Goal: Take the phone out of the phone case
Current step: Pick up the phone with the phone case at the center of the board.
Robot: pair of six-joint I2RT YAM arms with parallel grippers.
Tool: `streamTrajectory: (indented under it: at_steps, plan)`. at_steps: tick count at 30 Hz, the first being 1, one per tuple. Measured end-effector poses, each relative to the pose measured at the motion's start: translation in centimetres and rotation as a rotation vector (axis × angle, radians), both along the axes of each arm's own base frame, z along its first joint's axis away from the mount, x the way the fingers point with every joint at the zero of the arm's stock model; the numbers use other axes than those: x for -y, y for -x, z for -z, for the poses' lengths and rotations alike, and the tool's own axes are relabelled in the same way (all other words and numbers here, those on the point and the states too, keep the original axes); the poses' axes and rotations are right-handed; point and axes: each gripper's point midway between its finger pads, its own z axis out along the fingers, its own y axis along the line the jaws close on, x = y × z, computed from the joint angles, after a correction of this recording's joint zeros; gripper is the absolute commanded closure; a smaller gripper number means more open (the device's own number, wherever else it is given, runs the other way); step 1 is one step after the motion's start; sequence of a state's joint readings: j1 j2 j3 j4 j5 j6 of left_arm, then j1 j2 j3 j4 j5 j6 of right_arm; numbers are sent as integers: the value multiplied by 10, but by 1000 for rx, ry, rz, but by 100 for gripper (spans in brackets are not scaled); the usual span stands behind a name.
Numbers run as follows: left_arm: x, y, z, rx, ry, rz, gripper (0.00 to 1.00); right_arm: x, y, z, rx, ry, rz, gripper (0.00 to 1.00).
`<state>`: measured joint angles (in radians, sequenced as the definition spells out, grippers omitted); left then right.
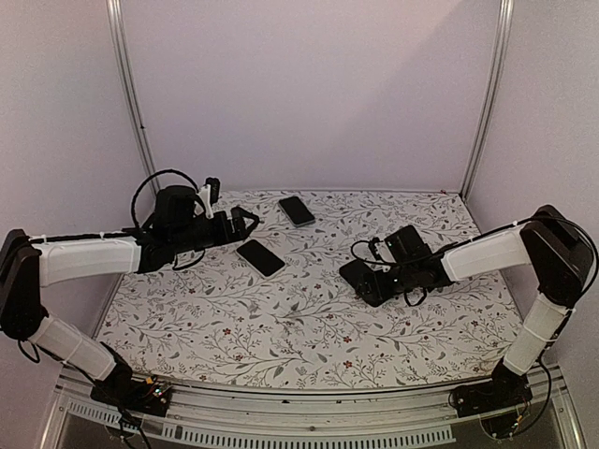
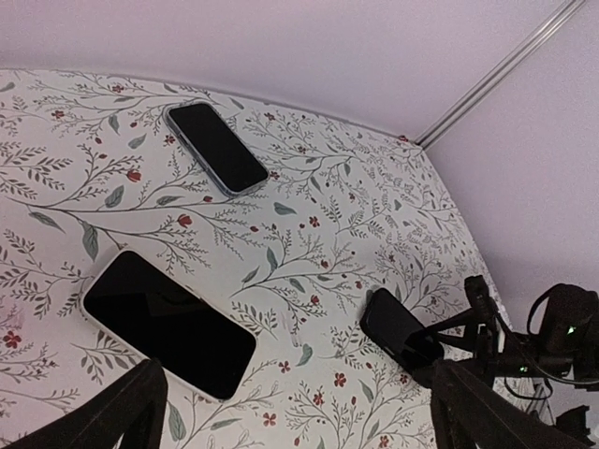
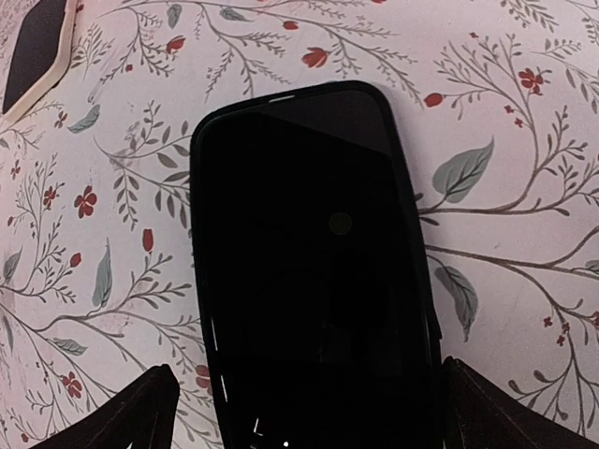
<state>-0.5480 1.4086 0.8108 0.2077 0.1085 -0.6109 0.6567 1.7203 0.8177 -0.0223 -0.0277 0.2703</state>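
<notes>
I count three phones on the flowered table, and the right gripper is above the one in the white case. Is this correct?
No. The right gripper is above the phone in the black case, as the right wrist view shows. The rest is correct.

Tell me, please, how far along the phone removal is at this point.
Done: nothing yet; the black phone sits inside its black case, flat on the table. In hand: the right gripper is open, a finger on either side of the cased phone's end. The left gripper hangs open above the table. Left: gripping the case and getting the phone out.
</notes>
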Motion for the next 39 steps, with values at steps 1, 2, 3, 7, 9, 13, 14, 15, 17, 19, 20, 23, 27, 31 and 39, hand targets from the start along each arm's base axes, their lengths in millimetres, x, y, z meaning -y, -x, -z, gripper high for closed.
streamTrajectory:
  at_steps: [1, 2, 3, 7, 9, 13, 14, 15, 17, 19, 20, 23, 27, 31, 39]
  plan:
    - [0, 0, 0, -2, 7, -2, 1, -4, 2, 0, -1, 13, -8, 1]
    - [0, 0, -1, 0, 14, -3, 0, -10, 5, 1, -1, 33, -20, 1]
    - [1, 0, -2, 1, 20, -3, 1, -15, 7, 3, 1, 54, -29, 1]
    - [2, 1, -2, -7, 31, 3, 1, -23, 8, 6, 10, 127, -31, 2]
    - [3, 2, 0, -15, 31, 7, 1, -24, 8, 6, 8, 140, -23, 3]
    - [6, 4, 1, -32, 39, 23, 1, -26, 8, 8, 0, 156, -5, 13]
    - [8, 3, 2, -40, 46, 30, 1, -26, 8, 8, 1, 161, 5, 17]
    - [11, 3, 3, -49, 51, 40, 1, -27, 7, 9, 2, 166, 14, 21]
    - [18, 1, 9, -77, 63, 60, 1, -28, 6, 9, 3, 172, 26, 25]
    - [24, 0, 21, -120, 70, 75, 1, -30, 6, 9, 2, 180, 45, 26]
    - [26, 1, 28, -144, 72, 80, 1, -31, 6, 9, 2, 189, 53, 26]
    - [34, 3, 51, -216, 65, 94, 1, -34, 6, 8, 2, 236, 78, 23]
    - [49, 9, 70, -282, 63, 114, 1, -39, 6, 7, 2, 305, 107, 22]
    - [71, 12, 75, -331, 95, 150, 1, -43, 6, 7, -8, 298, 120, 28]
    - [102, 24, 89, -413, 147, 217, 1, -54, 8, 7, -44, 234, 101, 36]
